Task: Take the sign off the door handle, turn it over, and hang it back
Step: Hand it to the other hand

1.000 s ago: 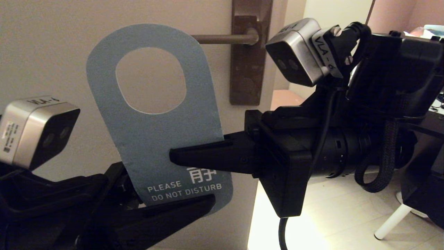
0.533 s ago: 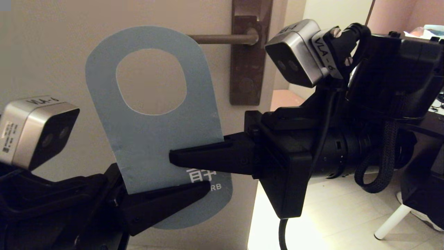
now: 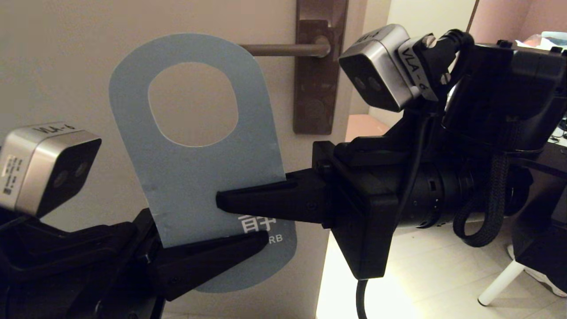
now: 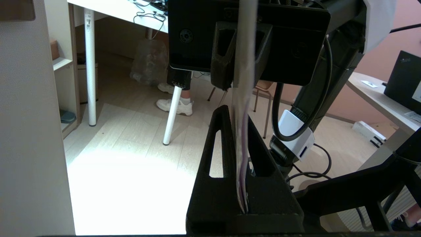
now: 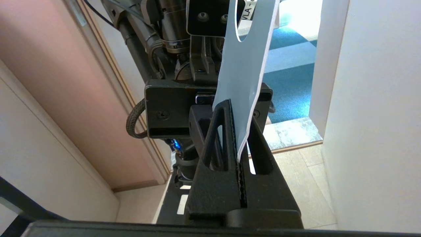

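The sign (image 3: 199, 177) stands upright in front of the door, off the door handle (image 3: 283, 49), with its blue side towards me and its big hole at the top. From the right, my right gripper (image 3: 223, 201) is shut on the sign's edge below the hole. My left gripper (image 3: 254, 241) is shut on the sign's lower end and covers most of the lettering. In the left wrist view the sign (image 4: 244, 82) runs edge-on between the left gripper's (image 4: 237, 115) fingers. The right wrist view shows the sign (image 5: 245, 75) pinched in the right gripper (image 5: 240, 110).
The handle's dark plate (image 3: 316, 88) is on the pale door (image 3: 66, 66), just above and right of the sign. Past the door edge lies lit floor with a white table leg (image 3: 500, 283). A person's white shoes (image 4: 174, 107) stand by a table leg (image 4: 88, 65).
My left gripper has shut on the sign's lower end, hiding most of the lettering. The sign straightened slightly. The right gripper kept its hold and did not move.
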`<state>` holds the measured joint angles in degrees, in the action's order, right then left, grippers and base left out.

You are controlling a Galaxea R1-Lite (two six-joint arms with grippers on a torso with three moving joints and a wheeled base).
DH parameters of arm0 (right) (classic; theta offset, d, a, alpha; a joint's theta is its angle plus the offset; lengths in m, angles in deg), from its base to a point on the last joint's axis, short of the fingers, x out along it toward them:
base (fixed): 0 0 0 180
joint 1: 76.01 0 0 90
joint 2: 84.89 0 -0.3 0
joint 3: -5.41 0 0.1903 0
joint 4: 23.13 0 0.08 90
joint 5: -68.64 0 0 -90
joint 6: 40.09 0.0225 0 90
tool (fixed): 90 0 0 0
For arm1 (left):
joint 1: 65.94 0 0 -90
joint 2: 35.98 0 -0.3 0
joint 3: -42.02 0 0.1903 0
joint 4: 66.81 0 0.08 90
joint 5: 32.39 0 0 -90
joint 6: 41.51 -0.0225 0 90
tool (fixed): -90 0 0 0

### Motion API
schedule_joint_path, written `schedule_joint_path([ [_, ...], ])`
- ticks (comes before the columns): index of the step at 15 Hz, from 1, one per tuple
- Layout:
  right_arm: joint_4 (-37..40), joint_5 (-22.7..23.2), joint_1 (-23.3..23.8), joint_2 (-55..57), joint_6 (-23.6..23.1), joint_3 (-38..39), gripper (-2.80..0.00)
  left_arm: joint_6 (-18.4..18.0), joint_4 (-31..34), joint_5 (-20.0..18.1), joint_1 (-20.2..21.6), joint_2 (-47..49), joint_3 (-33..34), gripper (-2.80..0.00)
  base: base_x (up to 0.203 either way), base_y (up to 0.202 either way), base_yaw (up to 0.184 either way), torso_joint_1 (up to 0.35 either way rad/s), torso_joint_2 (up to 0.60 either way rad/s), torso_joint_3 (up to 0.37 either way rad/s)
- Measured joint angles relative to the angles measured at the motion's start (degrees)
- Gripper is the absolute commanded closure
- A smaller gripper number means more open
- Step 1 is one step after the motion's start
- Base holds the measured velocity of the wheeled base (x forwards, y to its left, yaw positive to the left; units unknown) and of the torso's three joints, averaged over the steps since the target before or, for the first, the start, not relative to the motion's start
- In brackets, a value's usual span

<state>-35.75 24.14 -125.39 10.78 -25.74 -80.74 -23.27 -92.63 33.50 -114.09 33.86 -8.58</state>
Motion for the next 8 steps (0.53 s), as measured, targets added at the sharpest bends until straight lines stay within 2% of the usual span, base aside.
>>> schedule_joint_path([
  [1,0.0,-0.1,0.0,0.0,0.0,0.0,0.00,0.0,0.0,0.0,0.0,0.0,0.0,0.00,0.000,0.000,0.000,0.000,0.00,0.000],
  [2,0.0,-0.1,0.0,0.0,0.0,0.0,-2.80,0.0,0.0,0.0,0.0,0.0,0.0,0.00,0.000,0.000,0.000,0.000,0.00,0.000],
  [8,0.0,-0.3,0.0,0.0,0.1,-0.1,-2.80,-0.1,0.0,0.0,0.0,-0.1,0.0,0.00,0.000,0.000,0.000,0.000,0.00,0.000],
])
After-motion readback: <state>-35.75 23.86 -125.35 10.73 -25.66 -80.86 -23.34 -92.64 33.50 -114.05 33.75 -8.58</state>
